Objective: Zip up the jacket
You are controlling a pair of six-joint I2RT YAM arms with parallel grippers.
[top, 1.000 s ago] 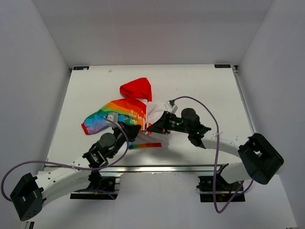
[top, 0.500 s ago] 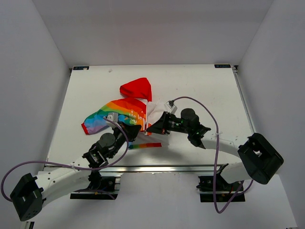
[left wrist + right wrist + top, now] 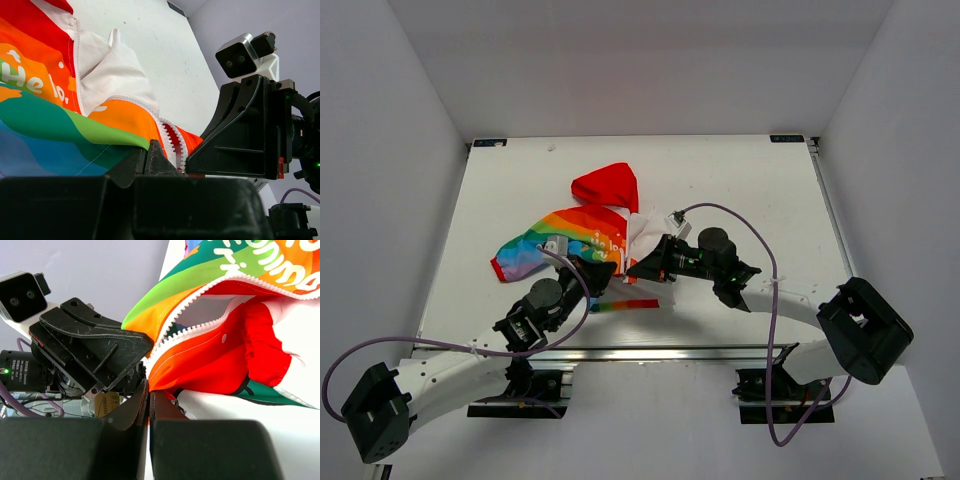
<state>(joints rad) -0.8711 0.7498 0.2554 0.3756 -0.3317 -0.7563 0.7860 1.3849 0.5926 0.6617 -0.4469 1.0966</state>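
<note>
White table (image 3: 770,200) carries the jacket (image 3: 582,232) left of centre, spread flat with its red hood (image 3: 608,186) toward the far side and the rainbow sleeve (image 3: 520,255) reaching out to the left. Position and lie of the garment are unchanged over the past second. Both arms converge on its near right edge, where the front opening sits. No change noted: the right arm has stayed in place, as has the left, and the two grippers stand just beside each other. Left gripper is clenched, and its wrist view shows the lower edge of the rainbow front panel pinched at the fingertips. Right gripper is likewise clenched, with the red-lined opposite edge drawn in at its tips; the hold looks to be on fabric, though the fingers partly hide the exact contact. Zipper teeth (image 3: 200,327) run in two separate white rows that splay apart toward the far end, so the front remains open. No slider can be made out in any view. Assessment: the small gap between the grippers suggests the two bottom ends of the zip are being brought together for engagement. The task is at an early stage, with alignment pending and no length of zip closed.
</note>
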